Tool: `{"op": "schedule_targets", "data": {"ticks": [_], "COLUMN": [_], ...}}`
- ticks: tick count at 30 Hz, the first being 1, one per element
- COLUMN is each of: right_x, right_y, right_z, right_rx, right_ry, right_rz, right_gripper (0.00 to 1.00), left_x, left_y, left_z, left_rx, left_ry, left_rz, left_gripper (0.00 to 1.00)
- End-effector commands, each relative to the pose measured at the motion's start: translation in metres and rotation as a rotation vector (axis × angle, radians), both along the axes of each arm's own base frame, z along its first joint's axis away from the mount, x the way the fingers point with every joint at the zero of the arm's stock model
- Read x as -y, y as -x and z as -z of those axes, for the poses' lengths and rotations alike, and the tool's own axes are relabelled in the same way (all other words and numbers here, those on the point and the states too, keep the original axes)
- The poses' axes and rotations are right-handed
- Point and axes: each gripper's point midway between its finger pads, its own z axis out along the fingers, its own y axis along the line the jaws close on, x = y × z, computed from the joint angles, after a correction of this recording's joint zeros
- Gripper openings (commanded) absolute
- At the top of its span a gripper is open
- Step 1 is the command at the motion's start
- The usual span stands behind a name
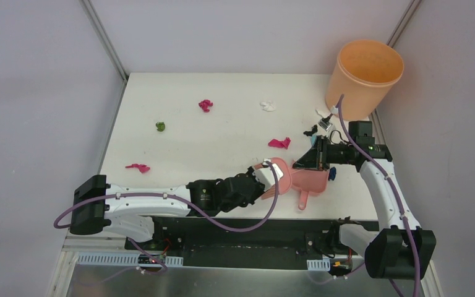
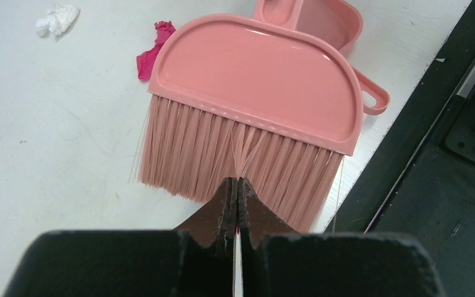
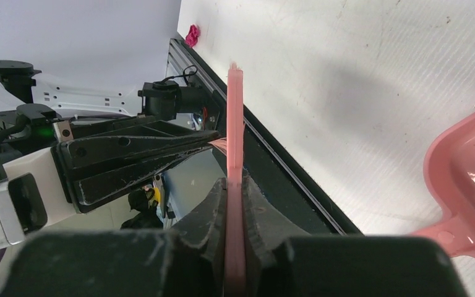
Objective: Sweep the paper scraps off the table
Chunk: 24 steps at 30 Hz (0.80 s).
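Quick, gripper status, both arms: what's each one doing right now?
Left gripper: closed, tips against the bristles of the pink brush, nothing clearly held.
Right gripper: closed on the pink brush, seen edge-on.

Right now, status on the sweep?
Left gripper shut at brush bristles; right gripper shut on brush handle. Paper scraps unswept across table. Dustpan beside brush, bucket far corner.

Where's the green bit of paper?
In the top view, the green scrap lies on the table's left side, between a magenta scrap farther back and another nearer the front.
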Motion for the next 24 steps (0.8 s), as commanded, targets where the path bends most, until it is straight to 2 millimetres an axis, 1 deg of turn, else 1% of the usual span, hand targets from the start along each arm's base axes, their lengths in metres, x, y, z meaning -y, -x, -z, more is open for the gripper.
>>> {"op": "schedule_targets", "data": {"ticks": [1,2,3,4,5,6,8,9,11,14,16,17,20,21,24], "right_x": [0.001,0.002,0.003,0.004,0.005,0.003,-0.001,-0.002,-0.001,-0.001,-0.002,-0.004,-0.008,-0.009,-0.01], "right_y": [-0.003,-0.003,-0.004,-0.004,-0.005,-0.003,0.004,0.006,0.007,0.017,0.024,0.032,0.045,0.046,0.055], "right_z": [-0.004,-0.003,-0.003,-0.002,-0.003,-0.008,-0.026,-0.032,-0.036,-0.034,-0.032,-0.033,-0.034,-0.036,-0.044], "right_rx": [0.082,0.089,0.103,0.119,0.136,0.171,0.302,0.37,0.474,0.524,0.506,0.51,0.515,0.517,0.542], "right_ry": [0.018,0.026,0.037,0.05,0.059,0.039,-0.003,-0.011,0.039,0.089,0.088,0.082,0.089,0.086,0.06], "right_rz": [-0.006,-0.005,-0.006,-0.009,-0.008,-0.028,-0.092,-0.108,-0.119,-0.183,-0.227,-0.269,-0.345,-0.35,-0.382], "right_gripper": [0.02,0.0,0.0,0.0,0.0,0.0,0.0,0.0,0.0,0.0,0.0,0.0,0.0,0.0,0.0], "left_x": [0.013,0.014,0.015,0.017,0.017,0.016,0.011,0.008,0.001,-0.01,-0.012,-0.012,-0.01,-0.006,0.006], "left_y": [-0.002,0.0,0.003,0.007,0.013,0.018,0.022,0.023,0.023,0.024,0.021,0.018,0.004,0.005,0.015], "left_z": [-0.017,-0.017,-0.015,-0.015,-0.017,-0.02,-0.033,-0.043,-0.067,-0.098,-0.107,-0.113,-0.112,-0.111,-0.107], "left_rx": [0.015,0.008,-0.006,-0.023,-0.047,-0.066,-0.078,-0.077,-0.068,-0.075,-0.095,-0.101,-0.152,-0.17,-0.223], "left_ry": [0.064,0.054,0.032,0.014,-0.001,-0.009,-0.003,0.011,0.056,0.112,0.136,0.143,0.129,0.124,0.119], "left_rz": [-0.006,-0.001,0.017,0.046,0.077,0.096,0.107,0.111,0.112,0.133,0.158,0.161,0.174,0.194,0.282], "left_gripper": [0.0,0.0,0.04,0.13,0.26,0.37,0.52,0.57,0.65,0.7,0.71,0.72,0.72,0.72,0.71]}}
